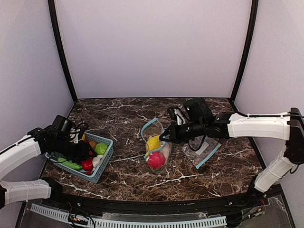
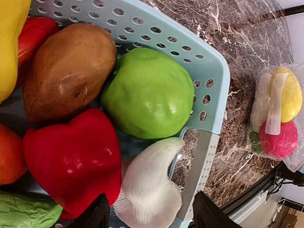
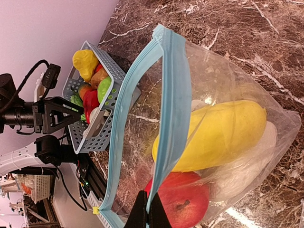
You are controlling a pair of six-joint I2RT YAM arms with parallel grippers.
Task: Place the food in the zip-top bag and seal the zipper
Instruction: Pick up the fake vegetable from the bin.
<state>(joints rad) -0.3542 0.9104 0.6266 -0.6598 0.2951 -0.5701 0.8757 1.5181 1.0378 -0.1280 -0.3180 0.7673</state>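
The zip-top bag [image 1: 156, 142] stands open at the table's middle with a yellow piece [image 3: 213, 133], a red apple [image 3: 183, 204] and a white piece [image 3: 247, 166] inside. My right gripper [image 3: 148, 214] is shut on its blue zipper rim [image 3: 171, 95], holding the mouth up. More food fills the teal basket [image 2: 213, 71]: a green fruit [image 2: 147, 92], a brown potato [image 2: 66, 71], a red pepper [image 2: 71, 161] and a cream-white garlic [image 2: 152, 190]. My left gripper [image 2: 152, 216] is open over the basket, its fingers either side of the garlic, apart from it.
A second, flat zip bag [image 1: 204, 149] lies under my right arm. The basket [image 1: 107, 156] sits at the front left, near the table's edge, with a yellow piece [image 2: 9, 38], an orange one [image 2: 9, 154] and a green leafy one [image 2: 23, 213] in it.
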